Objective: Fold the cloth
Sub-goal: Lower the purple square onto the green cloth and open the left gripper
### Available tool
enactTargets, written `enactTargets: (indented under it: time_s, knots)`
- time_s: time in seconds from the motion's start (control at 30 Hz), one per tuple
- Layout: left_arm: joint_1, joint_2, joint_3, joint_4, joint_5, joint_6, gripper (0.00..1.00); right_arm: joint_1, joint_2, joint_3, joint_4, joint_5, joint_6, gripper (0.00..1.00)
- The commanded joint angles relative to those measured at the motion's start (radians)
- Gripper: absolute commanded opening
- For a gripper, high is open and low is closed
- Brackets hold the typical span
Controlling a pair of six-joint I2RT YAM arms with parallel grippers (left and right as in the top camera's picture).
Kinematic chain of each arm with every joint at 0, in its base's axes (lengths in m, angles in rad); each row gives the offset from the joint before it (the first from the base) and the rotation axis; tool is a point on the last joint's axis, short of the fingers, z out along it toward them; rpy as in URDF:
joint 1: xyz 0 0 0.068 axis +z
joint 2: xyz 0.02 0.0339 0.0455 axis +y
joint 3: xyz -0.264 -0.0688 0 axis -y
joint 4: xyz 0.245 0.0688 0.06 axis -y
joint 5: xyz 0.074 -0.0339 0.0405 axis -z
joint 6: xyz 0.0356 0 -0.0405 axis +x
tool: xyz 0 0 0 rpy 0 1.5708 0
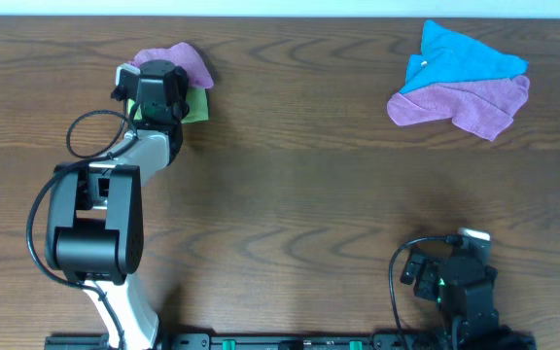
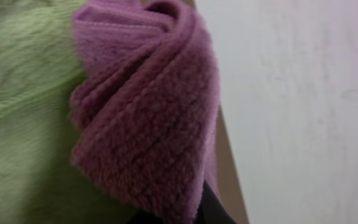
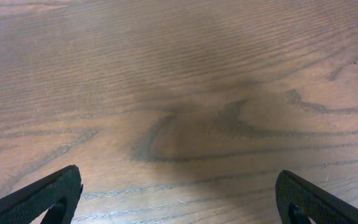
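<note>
Wooden table (image 1: pixel 290 185) bears the cloth (image 1: pixel 178 61), bunched, touching a green cloth (image 1: pixel 196 106).

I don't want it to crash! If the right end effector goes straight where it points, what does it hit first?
Probably just the bare wooden table. The right end effector seems tilted down at it, with nothing else ahead.
</note>
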Motion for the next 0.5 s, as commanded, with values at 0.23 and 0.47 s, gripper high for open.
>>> enactTargets:
  time_s: [0.23,0.47]
  knots:
    - [0.011,0.007,0.02,-0.125,0.008,0.019,0.11,-0.009,-0.005,-0.001,-0.002,0.008,-0.014,0.99]
    - [0.048,0.007,0.02,-0.178,0.015,0.019,0.11,-0.009,-0.005,-0.001,-0.001,0.008,-0.014,0.99]
